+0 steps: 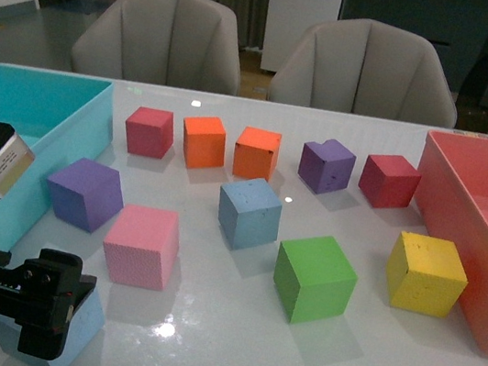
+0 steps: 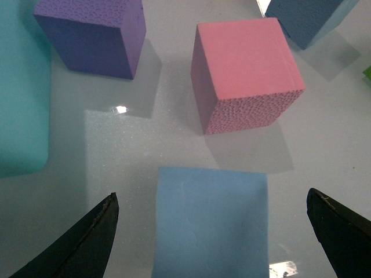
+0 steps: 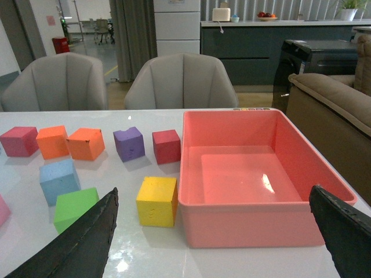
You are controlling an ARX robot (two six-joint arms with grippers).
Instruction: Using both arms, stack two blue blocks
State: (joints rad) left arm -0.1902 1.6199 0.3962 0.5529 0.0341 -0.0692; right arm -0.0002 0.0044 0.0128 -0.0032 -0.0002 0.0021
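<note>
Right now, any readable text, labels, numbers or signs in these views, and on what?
None readable.
Silver module, front view's left edge: no legible marking.
Multicoloured strip behind the pink bin: too small to read.

The table [image 1: 217, 355] is glossy. The blue block [image 2: 211, 223] looks matt foam; the pink block [image 2: 246, 69] has a rough, pitted side. The pink bin [image 3: 249, 223] is smooth plastic.
</note>
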